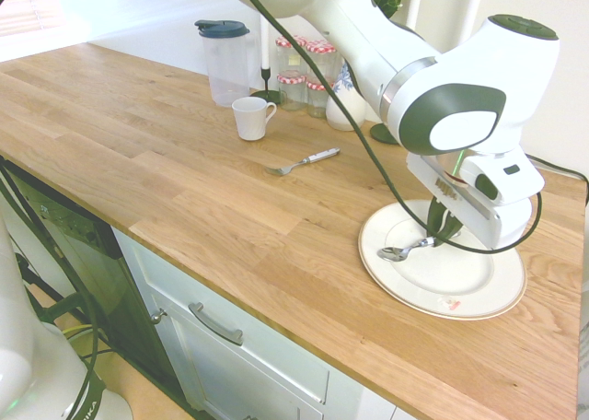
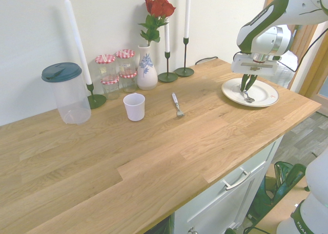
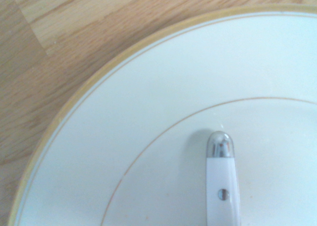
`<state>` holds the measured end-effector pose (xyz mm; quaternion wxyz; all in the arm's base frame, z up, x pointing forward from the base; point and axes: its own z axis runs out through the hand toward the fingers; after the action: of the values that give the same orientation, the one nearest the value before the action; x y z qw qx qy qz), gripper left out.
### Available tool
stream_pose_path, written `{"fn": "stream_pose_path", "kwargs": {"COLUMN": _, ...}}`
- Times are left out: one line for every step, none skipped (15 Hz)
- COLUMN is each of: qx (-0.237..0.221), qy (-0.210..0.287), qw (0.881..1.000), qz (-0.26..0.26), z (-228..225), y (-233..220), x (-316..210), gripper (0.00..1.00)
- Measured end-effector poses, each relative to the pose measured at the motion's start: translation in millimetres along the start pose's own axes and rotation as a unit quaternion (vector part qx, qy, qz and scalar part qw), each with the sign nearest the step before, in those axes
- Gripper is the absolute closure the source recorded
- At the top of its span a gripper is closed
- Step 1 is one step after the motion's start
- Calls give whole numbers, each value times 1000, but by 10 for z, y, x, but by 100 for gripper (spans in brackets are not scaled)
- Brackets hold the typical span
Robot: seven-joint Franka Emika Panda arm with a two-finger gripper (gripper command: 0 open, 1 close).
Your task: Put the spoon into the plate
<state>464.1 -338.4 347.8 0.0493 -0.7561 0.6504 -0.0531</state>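
Letting go from this height would leave the spoon (image 1: 406, 250) resting on the plate (image 1: 479, 305), since its bowl seems to touch the white surface; the gripper (image 1: 444, 227) is clenched on the handle, pointing straight down over the plate

White arm bent over — fingers (image 1: 443, 228) pointing straight down, clamped shut.

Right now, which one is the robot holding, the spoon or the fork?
The spoon, held by the gripper over the plate. The fork lies alone on the counter.
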Motion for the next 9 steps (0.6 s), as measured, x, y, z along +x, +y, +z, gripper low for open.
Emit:
{"fn": "stream_pose_path", "kwargs": {"qx": 1, "qy": 1, "qw": 1000, "qz": -1, "z": -7, "y": -5, "x": 3, "gripper": 0}}
{"fn": "stream_pose_path", "kwargs": {"qx": 1, "qy": 1, "qw": 1000, "qz": -2, "z": -11, "y": -7, "x": 5, "gripper": 0}}
{"fn": "stream_pose_path", "kwargs": {"qx": 1, "qy": 1, "qw": 1000, "qz": -3, "z": -14, "y": -8, "x": 8, "gripper": 0}}
{"fn": "stream_pose_path", "kwargs": {"qx": 1, "qy": 1, "qw": 1000, "qz": -3, "z": -17, "y": -7, "x": 11, "gripper": 0}}
{"fn": "stream_pose_path", "kwargs": {"qx": 2, "qy": 2, "qw": 1000, "qz": -3, "z": -30, "y": -9, "x": 19, "gripper": 0}}
{"fn": "stream_pose_path", "kwargs": {"qx": 4, "qy": 4, "qw": 1000, "qz": -3, "z": -55, "y": -14, "x": 30, "gripper": 0}}
{"fn": "stream_pose_path", "kwargs": {"qx": 4, "qy": 7, "qw": 1000, "qz": -6, "z": -88, "y": -19, "x": 40, "gripper": 0}}
{"fn": "stream_pose_path", "kwargs": {"qx": 2, "qy": 10, "qw": 1000, "qz": -11, "z": -134, "y": -14, "x": 46, "gripper": 0}}
{"fn": "stream_pose_path", "kwargs": {"qx": -2, "qy": 15, "qw": 1000, "qz": -19, "z": -216, "y": -2, "x": 48, "gripper": 0}}
